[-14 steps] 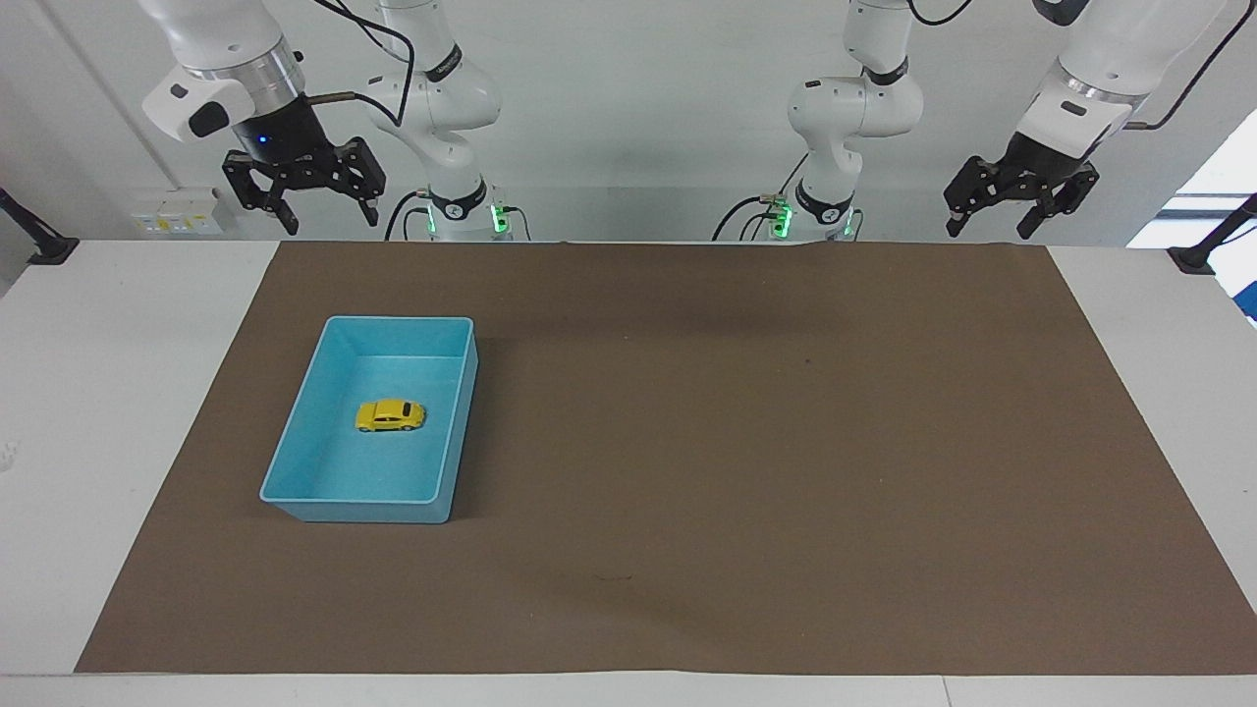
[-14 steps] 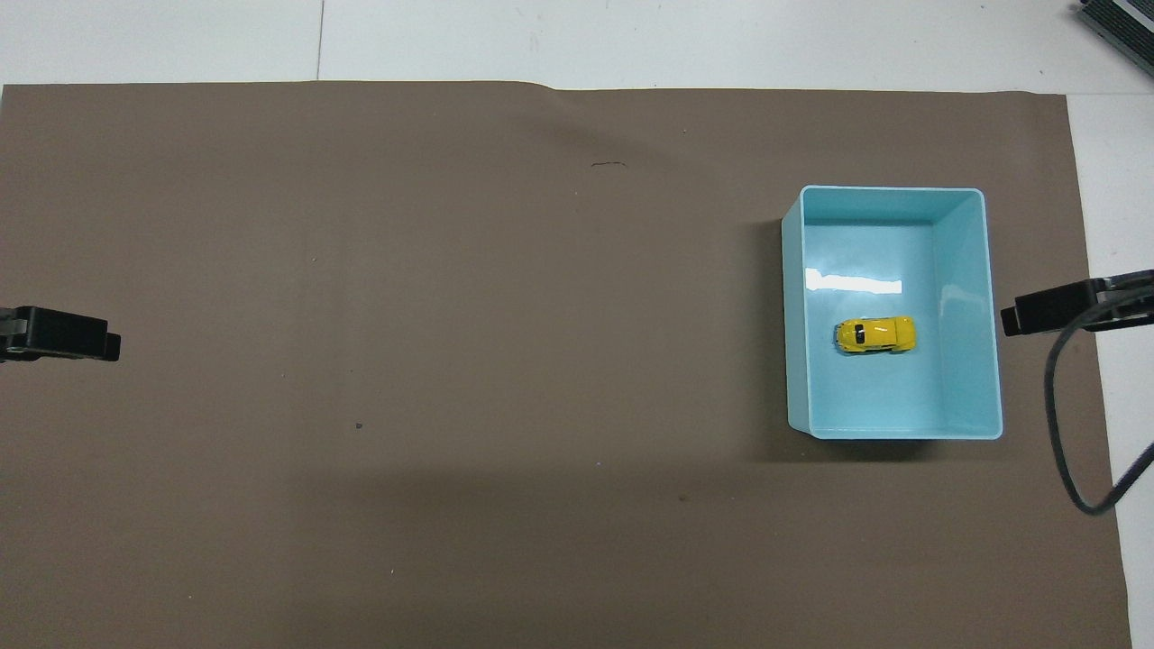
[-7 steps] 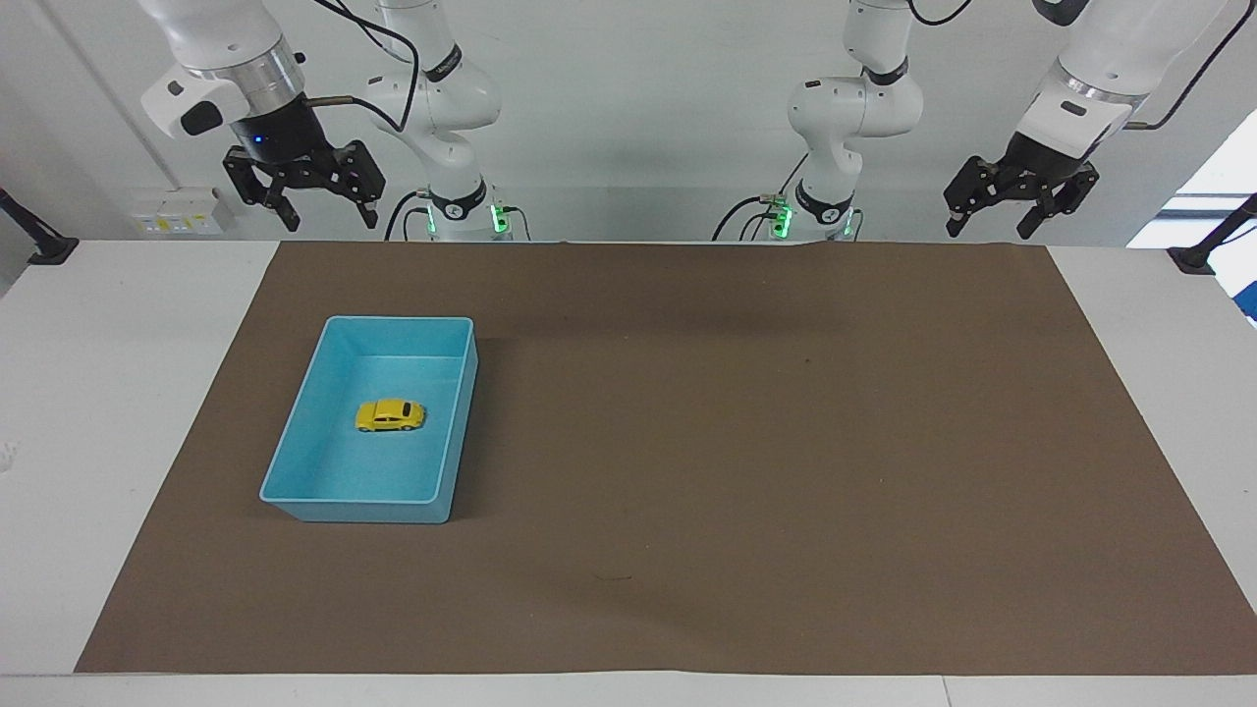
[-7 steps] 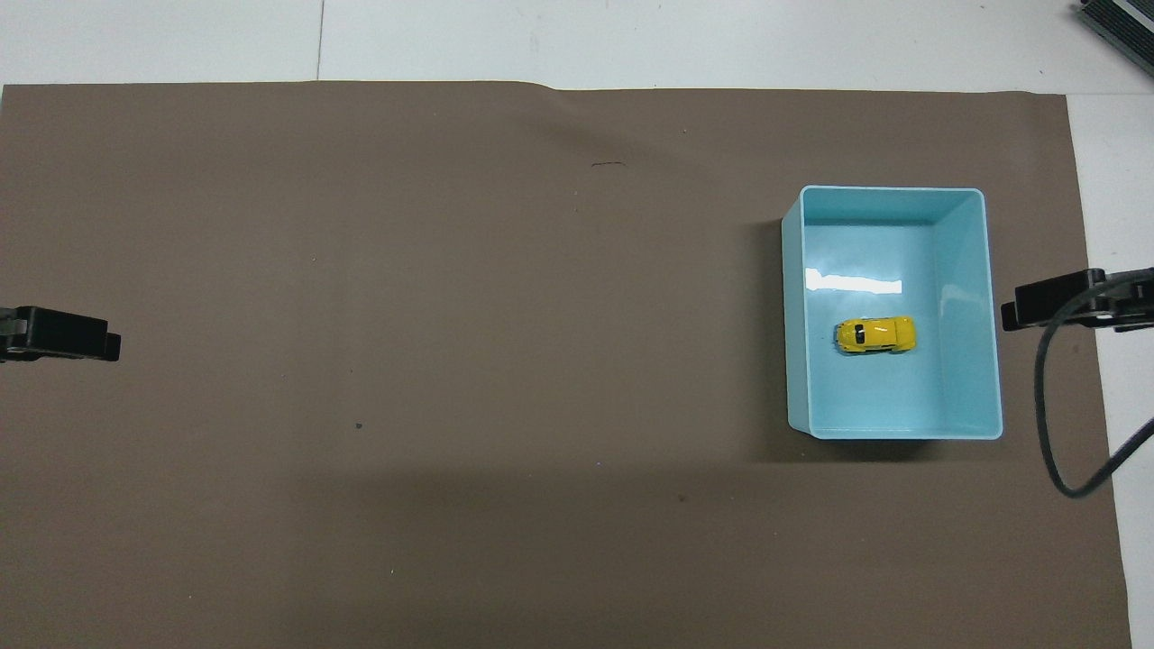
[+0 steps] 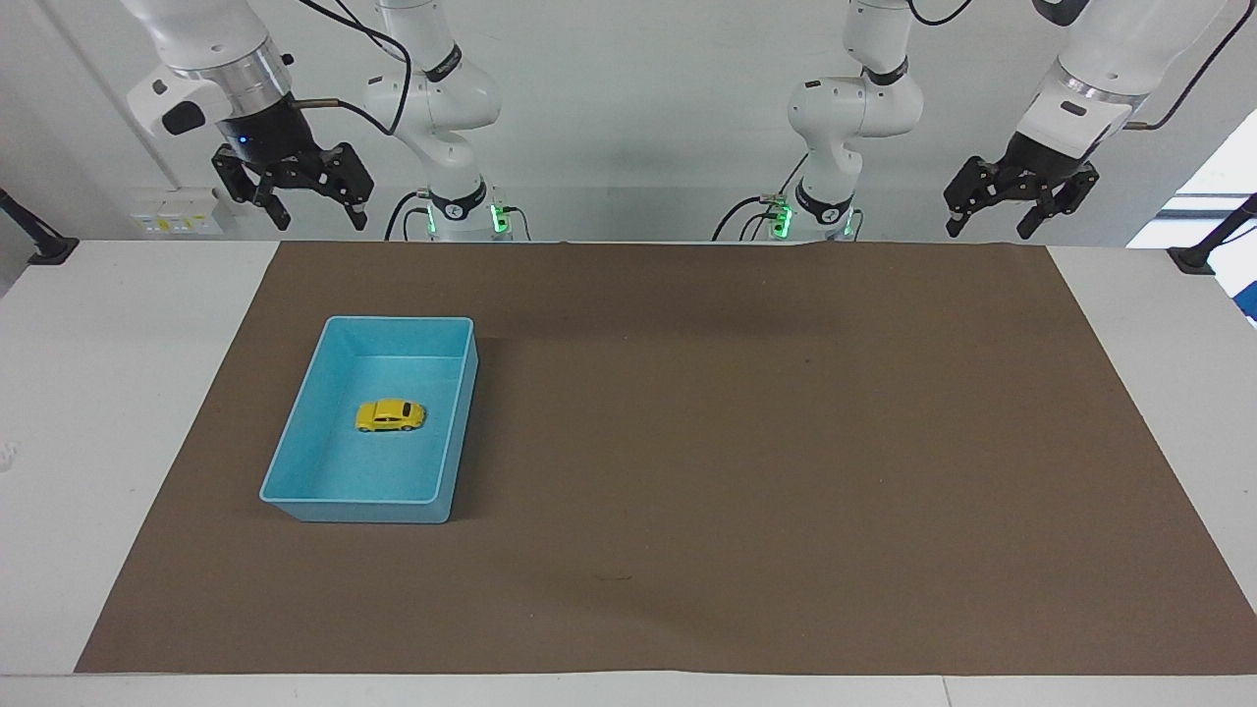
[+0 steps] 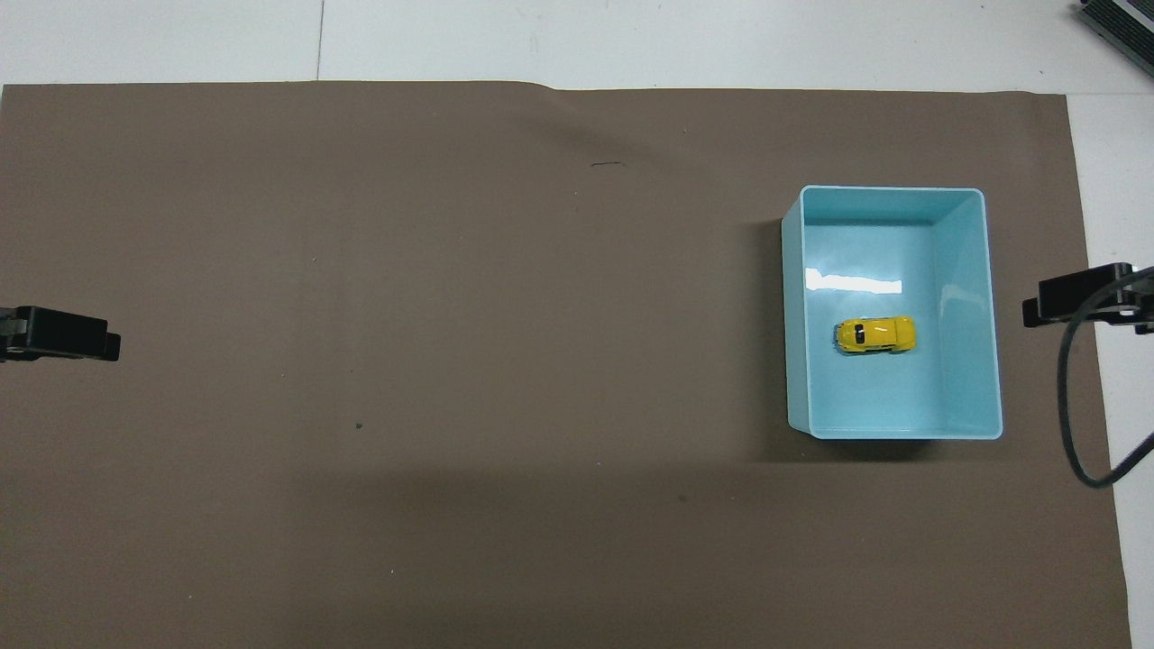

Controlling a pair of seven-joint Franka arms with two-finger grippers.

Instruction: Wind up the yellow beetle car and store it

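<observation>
The tiny glossy yellow beetle car (image 5: 390,415) with rounded body and dark windows sits in the smooth light-blue rectangular plastic bin (image 5: 295,447). The left gripper (image 5: 987,224) and the right gripper (image 5: 316,212) both hang with jaws wide apart and hold nothing.

This is a robotics lab, not a home or shop. Two white Franka arms, the right arm (image 5: 211,69) and the left arm (image 5: 1100,59), stand on bases lit by green status lights (image 5: 498,218) at the edge of a plain white bench (image 5: 118,324), with black cables (image 5: 363,39) looping from them against a bare pale wall (image 5: 638,98). A brown mat (image 5: 746,442) covers the working surface as a staged test area, black clamp mounts (image 5: 39,245) are fixed at the bench's corners, and a bank of wall sockets (image 5: 177,211) sits low on the wall.
</observation>
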